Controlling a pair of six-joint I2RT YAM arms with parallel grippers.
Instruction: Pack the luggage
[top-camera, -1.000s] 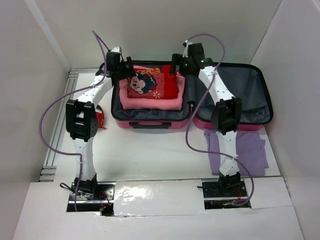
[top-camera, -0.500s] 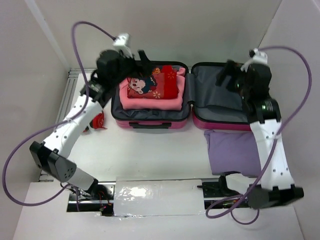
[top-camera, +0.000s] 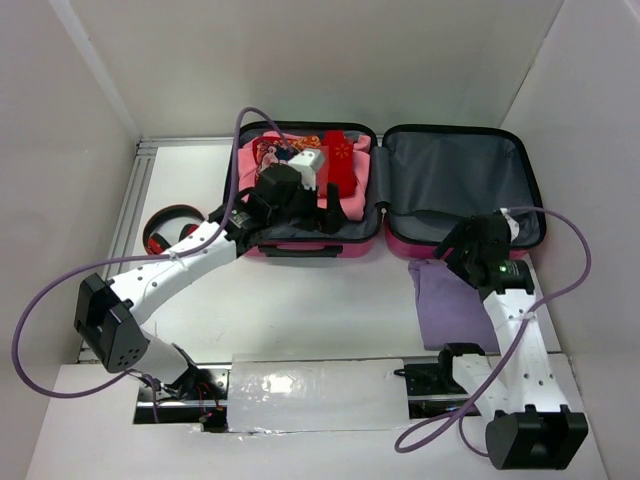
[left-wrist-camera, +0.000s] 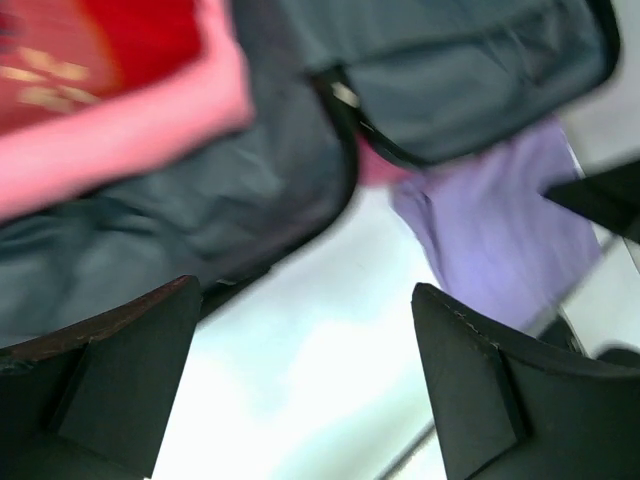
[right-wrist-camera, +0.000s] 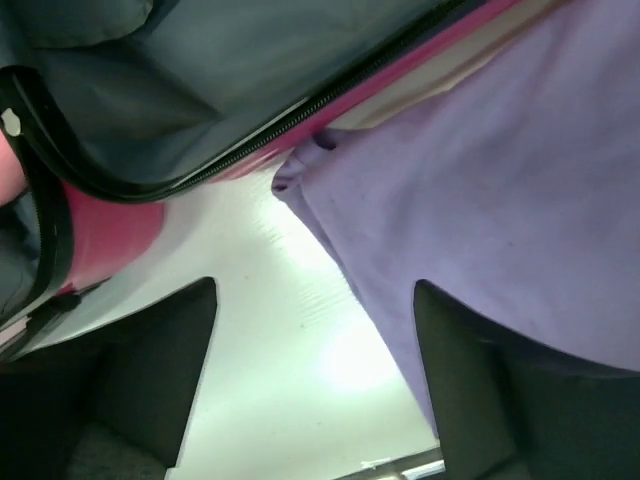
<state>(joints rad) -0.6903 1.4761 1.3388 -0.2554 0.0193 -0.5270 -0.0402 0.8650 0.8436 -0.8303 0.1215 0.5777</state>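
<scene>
The luggage (top-camera: 462, 175) lies open at the back of the table, with grey lining and magenta edges. Its left half holds a folded pink garment (top-camera: 352, 205) with a red printed one (top-camera: 340, 160) on top. A folded purple cloth (top-camera: 450, 305) lies on the table in front of the right half. My left gripper (top-camera: 330, 220) is open and empty above the front edge of the left half. My right gripper (top-camera: 455, 248) is open and empty over the purple cloth's (right-wrist-camera: 500, 190) far corner, by the luggage rim (right-wrist-camera: 110, 220). The left wrist view shows the pink garment (left-wrist-camera: 120, 130) and the purple cloth (left-wrist-camera: 510, 230).
Red headphones (top-camera: 165, 228) lie on the table left of the luggage. White walls close in the sides and back. A metal rail (top-camera: 125, 220) runs along the left edge. Purple cables loop from both arms.
My left arm rose and swung from the back left corner to the front of the left half. My right arm moved from over the right half to the purple cloth. The headphones now show.
</scene>
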